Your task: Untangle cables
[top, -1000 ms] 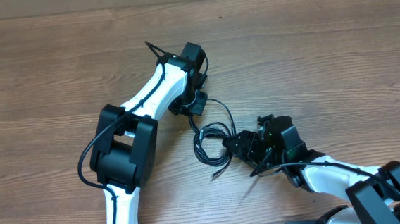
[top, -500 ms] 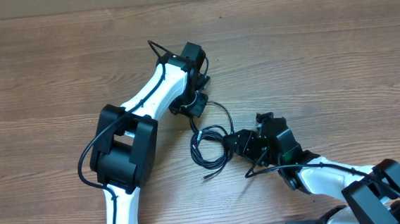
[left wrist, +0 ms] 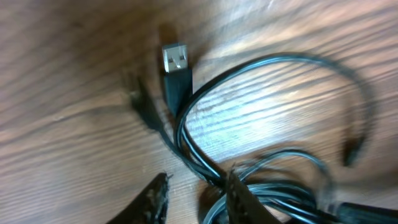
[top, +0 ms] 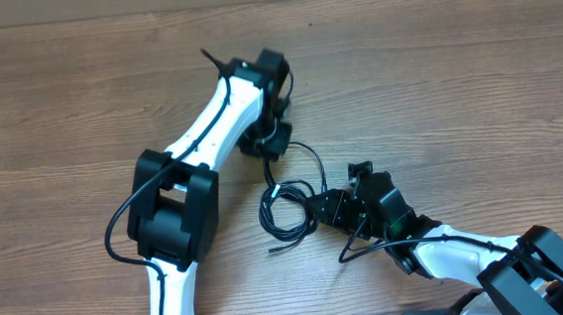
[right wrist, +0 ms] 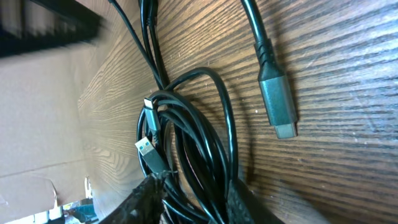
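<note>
Right claw: my right gripper is low over the coil, one black finger on each side of the bundle. Whether it already pinches, I cannot tell.
Left claw: my left gripper is released, the jaws apart with wood and black cable between. I judge it is lifting away from the cables.
Cables: the thin black flexible cables lie looped together on the table, between my two arms.
Plugs: a flat silver USB plug and a grey metal plug lie free beside the loops — good ends to start from.
Surface: brown wooden table, flat, with visible grain.
Room: only a pale beige board and some coloured clutter past the table edge.
</note>
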`<state>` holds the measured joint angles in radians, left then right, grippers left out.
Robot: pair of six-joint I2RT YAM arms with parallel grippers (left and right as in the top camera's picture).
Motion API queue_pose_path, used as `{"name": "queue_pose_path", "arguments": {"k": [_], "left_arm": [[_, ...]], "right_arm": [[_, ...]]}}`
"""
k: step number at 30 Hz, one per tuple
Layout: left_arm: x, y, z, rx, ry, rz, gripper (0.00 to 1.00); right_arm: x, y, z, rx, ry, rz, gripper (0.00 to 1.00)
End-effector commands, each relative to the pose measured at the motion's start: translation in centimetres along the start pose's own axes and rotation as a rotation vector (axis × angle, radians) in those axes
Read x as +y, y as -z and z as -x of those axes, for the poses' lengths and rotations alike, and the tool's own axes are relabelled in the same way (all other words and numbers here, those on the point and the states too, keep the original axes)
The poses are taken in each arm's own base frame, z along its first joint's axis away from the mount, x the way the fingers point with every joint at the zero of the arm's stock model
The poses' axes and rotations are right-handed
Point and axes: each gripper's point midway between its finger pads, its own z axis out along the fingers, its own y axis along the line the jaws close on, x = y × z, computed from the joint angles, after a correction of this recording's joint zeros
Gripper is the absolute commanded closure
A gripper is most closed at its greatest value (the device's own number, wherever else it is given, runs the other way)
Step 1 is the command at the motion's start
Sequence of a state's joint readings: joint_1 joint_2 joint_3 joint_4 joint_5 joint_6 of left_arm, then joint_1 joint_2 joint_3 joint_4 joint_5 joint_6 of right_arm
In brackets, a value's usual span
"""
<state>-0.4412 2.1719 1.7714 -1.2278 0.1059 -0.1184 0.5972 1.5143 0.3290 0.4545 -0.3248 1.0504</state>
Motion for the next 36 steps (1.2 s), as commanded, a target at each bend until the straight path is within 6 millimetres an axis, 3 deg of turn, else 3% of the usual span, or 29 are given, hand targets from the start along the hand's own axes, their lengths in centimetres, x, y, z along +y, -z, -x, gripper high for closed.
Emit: {"name": "queue_pose_path", "arguments": {"k": [1,6,10,15,18,21,25,27,31,36], "left_arm": [[-0.1,4.7,2.0,-0.073,0.195,-0.034,0.64],[0.3,7.8,0.5,-0.029,0.340,-0.028,0.58],[0.3,8.0,-1.5,0.043,0.372,-0.009,0.57],[0.8,8.8,-3.6,0.091,0.365,0.055,0.61],[0.8,10.7,-4.5,0.059,0.361,0.057,0.61],[1.9,13.5,-5.6,-0.032,0.390,0.107,0.62],[4.2,17.0,-8.5,-0.180,0.446,0.221,0.58],[4.8,17.8,-10.2,-0.247,0.462,0.229,0.58],[4.9,16.1,-12.8,-0.397,0.517,0.147,0.54],[3.2,9.9,-13.8,-0.497,0.483,-0.036,0.48]], "right_arm": [[0.4,-0.2,0.3,-0.011,0.011,0.006,0.69],[0.0,-0.2,0.1,-0.002,0.002,-0.013,0.67],[0.1,-0.2,0.1,-0.004,0.002,-0.009,0.64],[-0.2,-0.2,0.0,0.001,0.000,-0.020,0.51],[-0.3,-0.2,0.0,0.003,-0.002,-0.024,0.50],[-0.4,-0.2,-0.1,0.005,0.000,-0.029,0.43],[-0.5,-0.2,-0.1,0.007,-0.004,-0.032,0.41],[-0.5,-0.2,-0.1,0.005,-0.006,-0.029,0.39],[-0.3,-0.2,0.0,0.003,-0.003,-0.022,0.37],[0.8,-0.2,0.1,0.003,0.012,0.023,0.35]]}}
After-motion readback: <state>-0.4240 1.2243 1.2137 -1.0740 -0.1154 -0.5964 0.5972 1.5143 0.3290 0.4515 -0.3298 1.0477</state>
